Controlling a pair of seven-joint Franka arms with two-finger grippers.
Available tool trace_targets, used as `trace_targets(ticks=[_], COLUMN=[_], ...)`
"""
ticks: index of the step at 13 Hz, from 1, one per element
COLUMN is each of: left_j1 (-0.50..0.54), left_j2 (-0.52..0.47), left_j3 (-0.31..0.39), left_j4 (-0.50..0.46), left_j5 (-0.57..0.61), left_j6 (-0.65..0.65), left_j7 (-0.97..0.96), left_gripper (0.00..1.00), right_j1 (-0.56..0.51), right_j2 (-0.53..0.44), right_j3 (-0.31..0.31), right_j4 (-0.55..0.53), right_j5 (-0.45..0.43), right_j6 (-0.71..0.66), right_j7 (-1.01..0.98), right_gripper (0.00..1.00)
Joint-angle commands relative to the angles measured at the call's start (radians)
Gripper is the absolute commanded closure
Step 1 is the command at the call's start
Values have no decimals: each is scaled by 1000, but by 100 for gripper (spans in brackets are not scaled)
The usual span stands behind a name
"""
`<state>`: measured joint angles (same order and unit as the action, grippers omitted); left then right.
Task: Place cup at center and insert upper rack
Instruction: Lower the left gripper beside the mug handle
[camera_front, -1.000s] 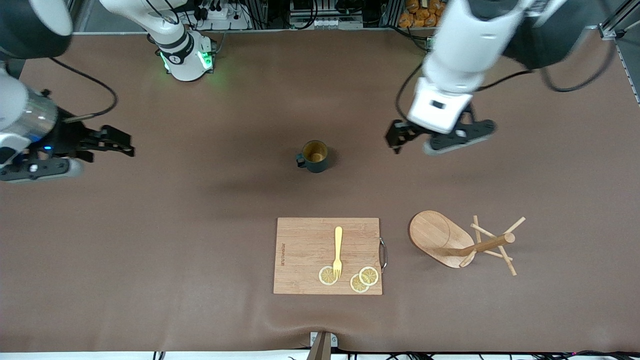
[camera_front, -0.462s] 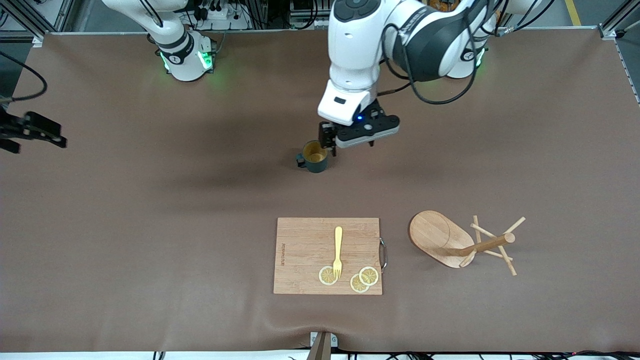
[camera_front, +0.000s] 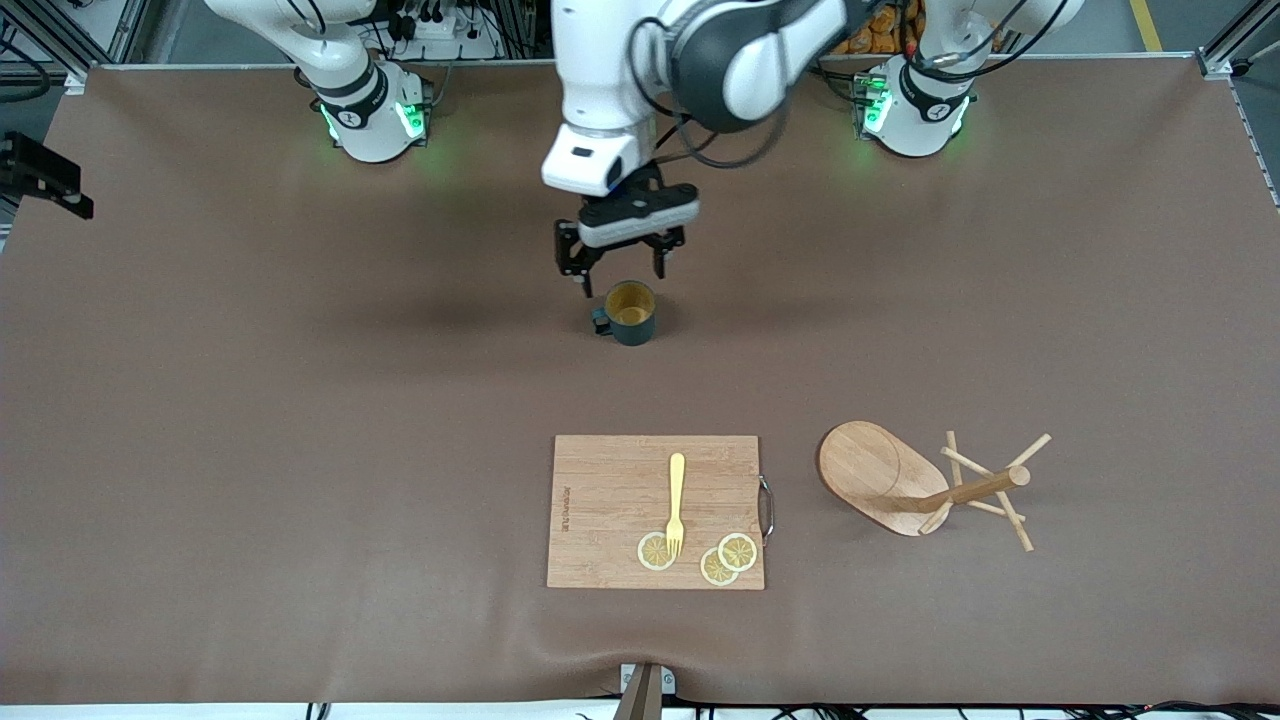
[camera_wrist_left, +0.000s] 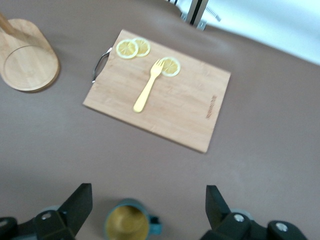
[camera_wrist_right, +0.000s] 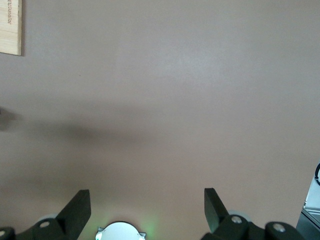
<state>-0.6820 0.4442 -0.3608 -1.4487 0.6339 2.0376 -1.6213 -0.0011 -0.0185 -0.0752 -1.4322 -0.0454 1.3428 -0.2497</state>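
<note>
The cup (camera_front: 630, 312), dark teal with a yellow inside, stands upright at mid-table with its handle toward the right arm's end. My left gripper (camera_front: 620, 272) hangs open high above it, well clear of it; in the left wrist view the cup (camera_wrist_left: 127, 222) shows between the open fingers (camera_wrist_left: 75, 205) of the left gripper (camera_wrist_left: 147, 207), closer to one. The upper rack (camera_front: 930, 480), a wooden mug tree, lies tipped on its side toward the left arm's end, nearer the front camera. My right gripper (camera_front: 50, 180) stands open at the table's edge, holding nothing (camera_wrist_right: 147, 207).
A wooden cutting board (camera_front: 655, 510) lies nearer the front camera than the cup, carrying a yellow fork (camera_front: 676, 500) and three lemon slices (camera_front: 737, 551). Its metal handle (camera_front: 767, 508) faces the rack. The right arm's base (camera_wrist_right: 120, 231) shows in the right wrist view.
The left arm swung from the left arm's end of the table to over the cup, gripper still open. The right arm drew back toward the table's edge at its own end.
</note>
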Motion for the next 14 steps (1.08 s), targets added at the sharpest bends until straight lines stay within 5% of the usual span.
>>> trace_targets(ticks=[1,6,14], left_j1=[-71,-191,-427], left_j2=[103,263,358], left_j3=[14,40,228], left_j4=[60,152,151], left_j5=[195,413,503], left_j6=[12,12,7], left_j7=[-138,-262,-347], left_gripper=[0,0,0], right_j1=[-16,-11,-8], right_j2=[-41,-58,-69], right_j3=[18,20,22], right_j4=[-65,-119,-159], right_j5=[1,24,99], right_j6=[12,32,7], right_j7=[-16,102,138], right_gripper=[0,0,0])
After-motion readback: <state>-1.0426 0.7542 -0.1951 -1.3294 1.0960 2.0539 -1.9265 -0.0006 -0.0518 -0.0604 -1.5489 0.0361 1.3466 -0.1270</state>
